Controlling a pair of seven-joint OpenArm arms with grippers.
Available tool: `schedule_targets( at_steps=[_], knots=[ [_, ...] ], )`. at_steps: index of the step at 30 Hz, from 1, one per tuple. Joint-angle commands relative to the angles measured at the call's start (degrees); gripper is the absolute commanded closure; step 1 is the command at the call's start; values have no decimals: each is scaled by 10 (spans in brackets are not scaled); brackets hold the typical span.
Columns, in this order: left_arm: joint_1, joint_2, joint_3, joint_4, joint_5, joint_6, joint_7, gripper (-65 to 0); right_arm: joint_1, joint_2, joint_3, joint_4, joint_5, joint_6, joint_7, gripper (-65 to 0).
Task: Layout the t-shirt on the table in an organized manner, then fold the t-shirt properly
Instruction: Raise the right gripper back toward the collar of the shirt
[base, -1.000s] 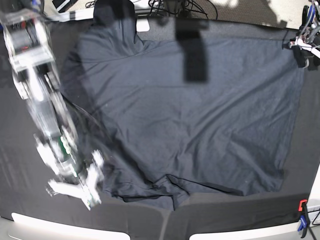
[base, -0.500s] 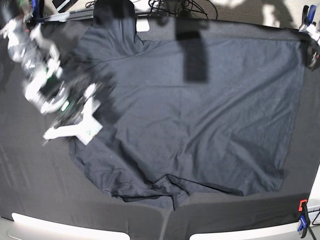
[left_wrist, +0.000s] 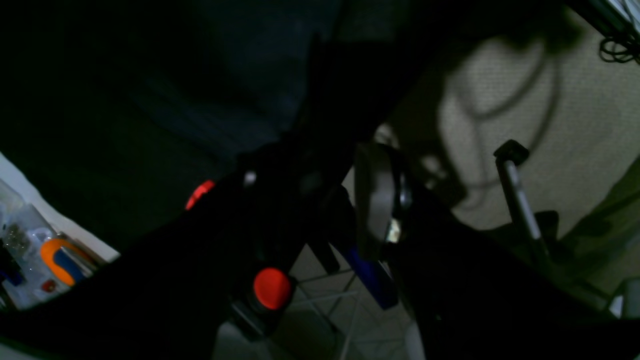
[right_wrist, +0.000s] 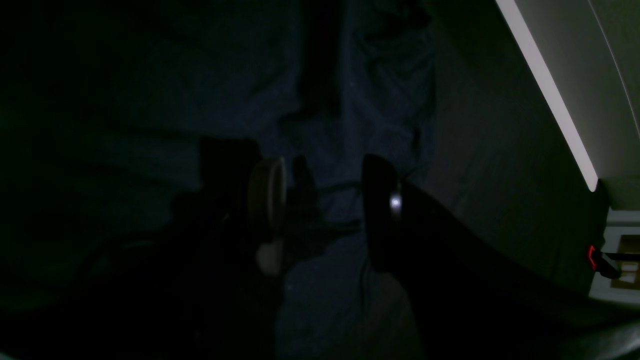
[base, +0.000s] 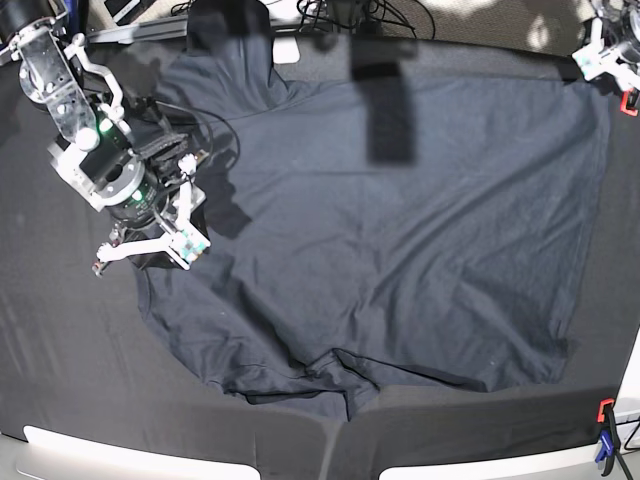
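T-shirt (base: 400, 240): spread wide over most of the table, dark grey, mostly flat with soft wrinkles; near hem bunched into folds at centre; far-left part drawn up into a narrow peak toward the far edge.
Table (base: 60, 400): covered in black cloth, pale rim showing along the near edge; bare cloth left of the shirt and along the near side.
Right gripper (base: 145, 250): at the left of the base view, over the shirt's left edge; white fingers spread apart, nothing seen between them; in the right wrist view, two fingers (right_wrist: 380, 210) well apart above dark fabric, too dim to tell whether touching.
Right arm: reaching in from the far-left corner, angled toward the shirt's left side, casting a shadow on the fabric just beside it.
Left gripper (base: 600, 55): at the far-right corner, at the very edge of the base view, beside the shirt's far-right corner; fingers only partly visible; cannot tell whether spread or pressed together, nor whether holding cloth.
Left wrist view: very dark; red round knob (left_wrist: 271, 287) low in the centre, pale floor beyond to the right, dark fabric to the upper left.
Clamp (base: 606, 445): orange and blue, on the near-right table edge, well apart from the shirt.
Dark strip (base: 388, 110): lying across the far-centre part of the shirt, pointing near-to-far; nature unclear.
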Motion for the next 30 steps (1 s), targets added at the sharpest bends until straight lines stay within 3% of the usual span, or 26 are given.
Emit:
schedule_targets(
  at_steps=[1, 13, 17, 21, 30],
  knots=[
    [3, -8, -3, 8, -2, 4, -12, -229, 7, 8, 6, 11, -2, -5, 10, -245],
    [-27, -8, -3, 4, -2, 42, -26, -230, 7, 8, 6, 11, -2, -5, -7, -246],
    [-26, -8, -3, -18, -2, 42, -32, -230, 7, 8, 6, 11, -2, -5, -15, -245],
    [-33, -7, -3, -50, -2, 42, -72, -230, 7, 8, 6, 11, -2, -5, -13, -246],
    [-83, -7, -2, -112, -2, 42, -72, -230, 7, 8, 6, 11, -3, -5, -15, -246]
  ],
)
